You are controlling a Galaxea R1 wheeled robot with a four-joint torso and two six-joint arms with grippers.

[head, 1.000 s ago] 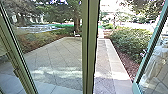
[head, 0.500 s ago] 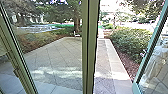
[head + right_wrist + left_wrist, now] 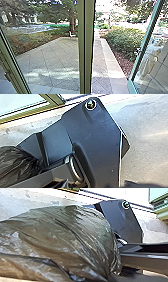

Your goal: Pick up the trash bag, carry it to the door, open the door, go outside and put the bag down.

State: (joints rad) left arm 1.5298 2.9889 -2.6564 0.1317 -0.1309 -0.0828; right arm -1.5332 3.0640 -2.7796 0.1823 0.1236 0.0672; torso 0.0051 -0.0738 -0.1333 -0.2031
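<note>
In the head view the door [image 3: 85, 50] has a green frame post upright near the middle. Its teal-edged leaf [image 3: 143, 50] stands open on the right, leaving a gap onto the paving. The dark, shiny trash bag [image 3: 62, 240] looms large in the left wrist view, its plastic drawn together into creases at my left gripper [image 3: 113, 276], which is shut on it. Part of the same bag [image 3: 15, 165] appears beside the robot's dark plate in the right wrist view. How my right gripper's fingers stand cannot be made out.
Outside lies a tiled patio [image 3: 53, 60] with a pale paved border [image 3: 110, 60] running away from the doorway. Bushes [image 3: 125, 41] line its right side, and a tree trunk [image 3: 72, 23] rises behind. A pale shape [image 3: 150, 56] shows in the glass at right.
The whole head view has shifted slightly, with the door frame and yard now further left in it, so the camera has moved. The open leaf shows more of its glass.
</note>
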